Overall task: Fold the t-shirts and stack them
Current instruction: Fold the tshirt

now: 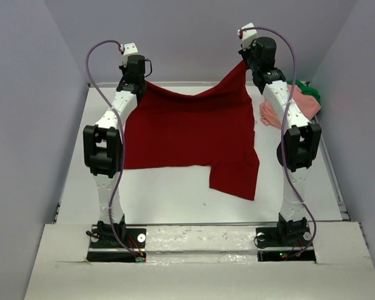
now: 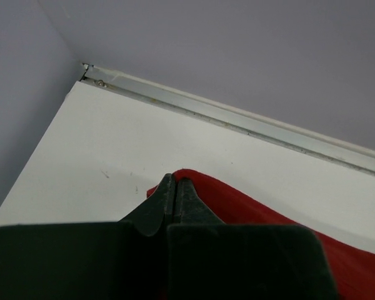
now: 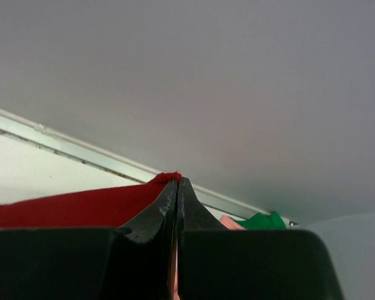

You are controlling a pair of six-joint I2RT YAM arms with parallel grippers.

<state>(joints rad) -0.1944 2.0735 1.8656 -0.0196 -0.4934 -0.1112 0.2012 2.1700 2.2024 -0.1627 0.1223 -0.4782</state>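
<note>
The dark red t-shirt hangs spread between both arms, its lower edge and one sleeve trailing on the white table. At the shirt's upper left corner my left gripper is shut on the cloth, which peeks out past the closed fingertips. Higher up, my right gripper is shut on the upper right corner. Behind the right arm at the back right lie the salmon pink t-shirt and the green t-shirt, bunched together. Both also show in the right wrist view, pink and green.
Grey walls close in the table on the left, back and right. A metal rail runs along the table's far edge. A raised white ledge crosses the near edge between the arm bases.
</note>
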